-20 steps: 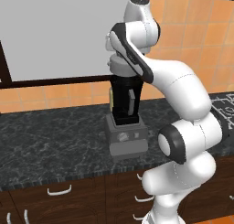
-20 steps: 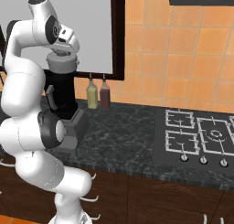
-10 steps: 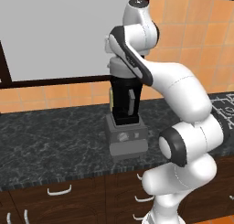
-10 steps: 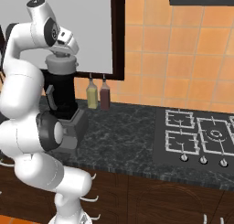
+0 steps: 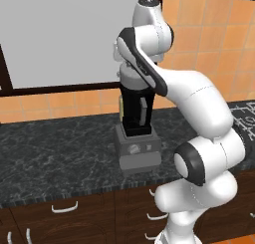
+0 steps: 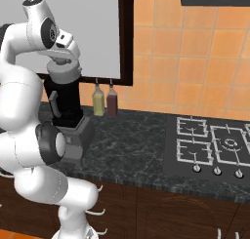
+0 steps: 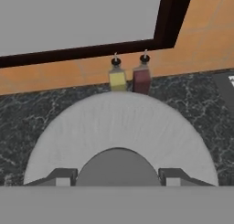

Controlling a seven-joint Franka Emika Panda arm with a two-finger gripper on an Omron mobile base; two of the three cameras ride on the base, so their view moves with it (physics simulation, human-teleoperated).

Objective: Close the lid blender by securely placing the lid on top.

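Observation:
The blender stands on the dark counter, a black jar [image 5: 135, 108] [image 6: 66, 101] on a boxy grey base [image 5: 138, 151] [image 6: 79, 138] with a front dial. The round light-grey lid [image 5: 132, 80] [image 6: 63, 72] [image 7: 119, 127] lies tilted at the jar's top and covers its mouth. My gripper [image 5: 132, 71] [image 6: 62, 62] [image 7: 117, 177] points down and forward over it. It is shut on the lid's raised central knob [image 7: 117, 166], with one fingertip [image 7: 64, 176] on each side. The jar itself is hidden under the lid in the hand view.
A yellow bottle [image 6: 98, 99] [image 7: 117, 77] and a dark red bottle [image 6: 112, 99] [image 7: 142, 77] stand against the wall just behind the blender. A window with a dark frame [image 6: 126, 38] is above them. A gas hob [image 6: 215, 145] lies to the right on the counter.
The hand has sunk a little over the jar. Nothing else has moved.

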